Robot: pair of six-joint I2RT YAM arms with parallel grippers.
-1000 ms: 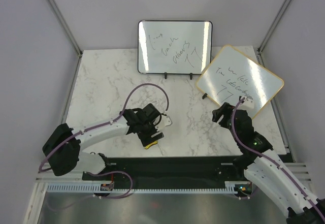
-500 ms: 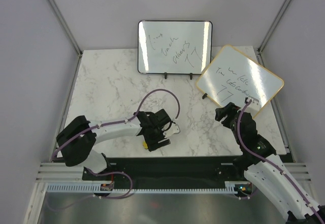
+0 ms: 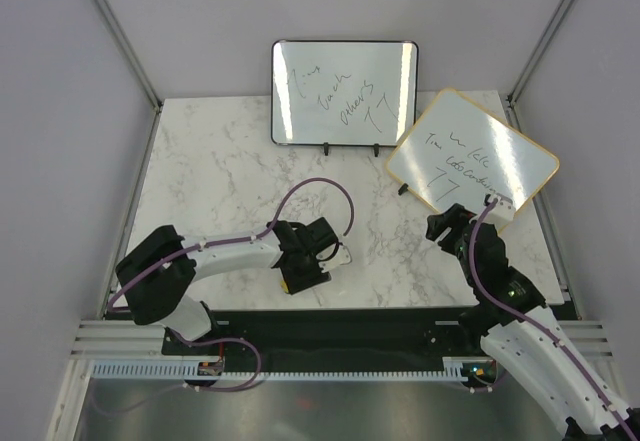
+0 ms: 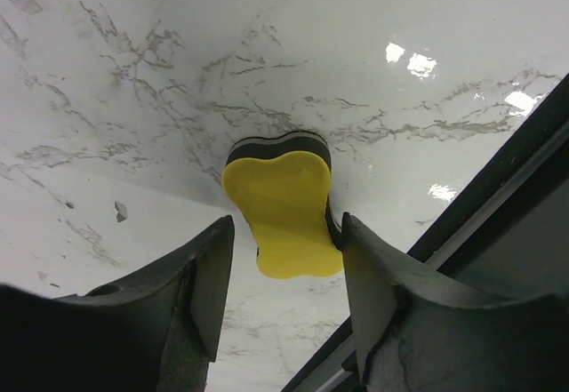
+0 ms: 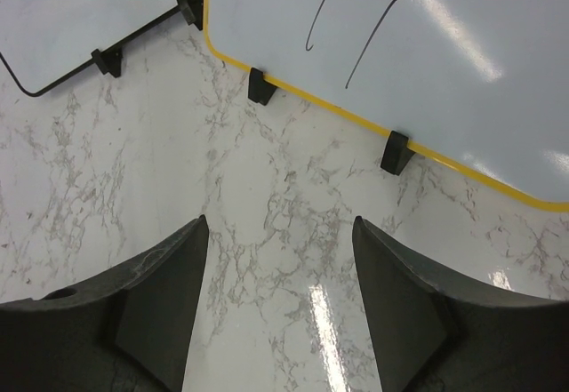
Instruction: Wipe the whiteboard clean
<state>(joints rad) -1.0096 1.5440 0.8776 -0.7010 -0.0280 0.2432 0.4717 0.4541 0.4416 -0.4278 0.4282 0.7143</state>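
Hovering at the near edge of the marble table (image 3: 210, 161), left gripper (image 4: 286, 241) is spread wide over the yellow eraser (image 4: 283, 201), which lies flat between its fingers, not clamped. Right gripper (image 5: 280, 259) is spread wide and empty, just near of the whiteboard (image 3: 472, 158), which stands tilted at far right with writing on it.
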